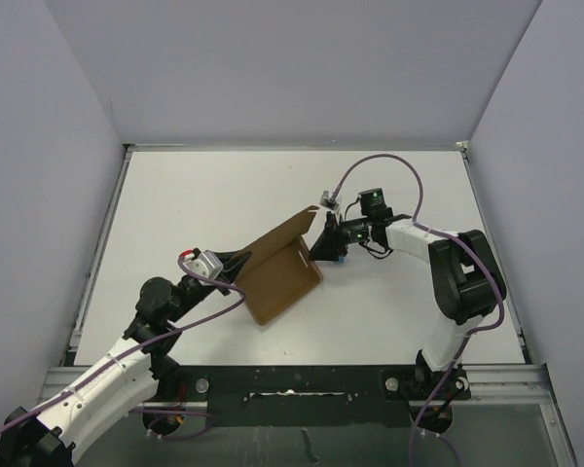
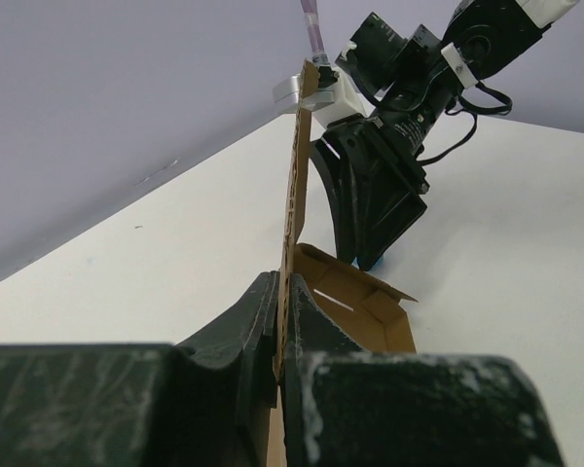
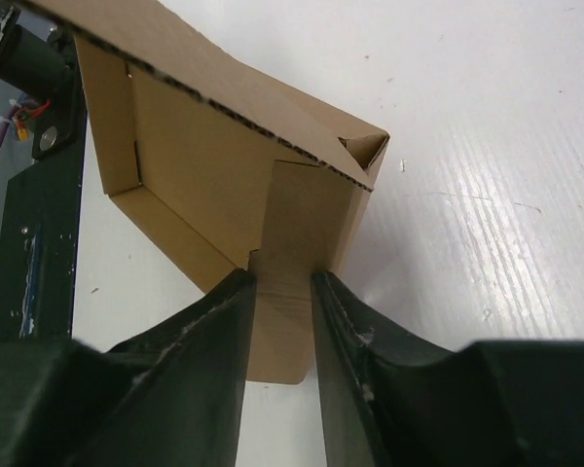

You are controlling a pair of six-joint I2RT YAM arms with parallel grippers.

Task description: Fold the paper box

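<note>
The paper box is a brown cardboard piece, partly folded, at the table's middle. One long panel stands upright on edge, and the low tray part lies on its near side. My left gripper is shut on the near end of that upright panel. In the top view it sits at the box's left corner. My right gripper is at the box's far right corner. Its fingers stand apart, and a small flap stands up in the gap between them.
Grey walls close in the white table on three sides. A small blue thing shows just under my right fingertips. Purple cables loop over both arms. A dark rail runs along the near edge between the arm bases.
</note>
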